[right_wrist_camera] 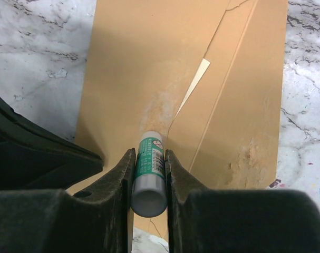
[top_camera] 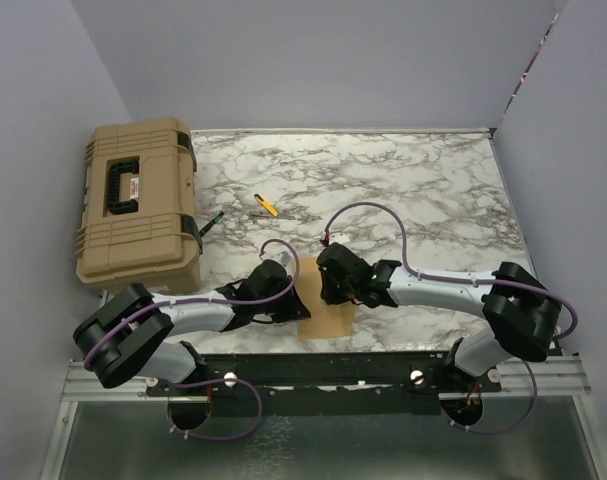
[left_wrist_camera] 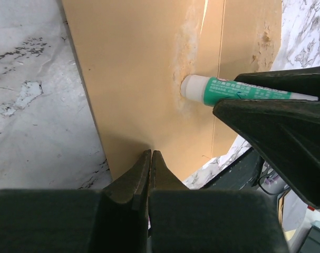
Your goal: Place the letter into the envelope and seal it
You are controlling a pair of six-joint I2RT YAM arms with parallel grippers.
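The tan envelope [top_camera: 328, 322] lies flat on the marble table between my arms, seam side up, also in the left wrist view [left_wrist_camera: 133, 79] and the right wrist view [right_wrist_camera: 133, 68]. My right gripper [right_wrist_camera: 149, 155] is shut on a green and white glue stick [right_wrist_camera: 149, 169], whose tip touches a rough, smeared patch beside the envelope's seam [left_wrist_camera: 187, 87]. My left gripper [left_wrist_camera: 151, 154] is shut with nothing between its fingers, tips down on the envelope's near edge. A pale sliver [right_wrist_camera: 196, 79] shows in the gap at the seam. The letter does not show as a separate sheet.
A tan toolbox [top_camera: 138, 205] with a black handle stands at the table's left. A yellow tool [top_camera: 267, 206] and a green pen [top_camera: 213, 222] lie on the marble behind the arms. Grey walls close in the left, back and right.
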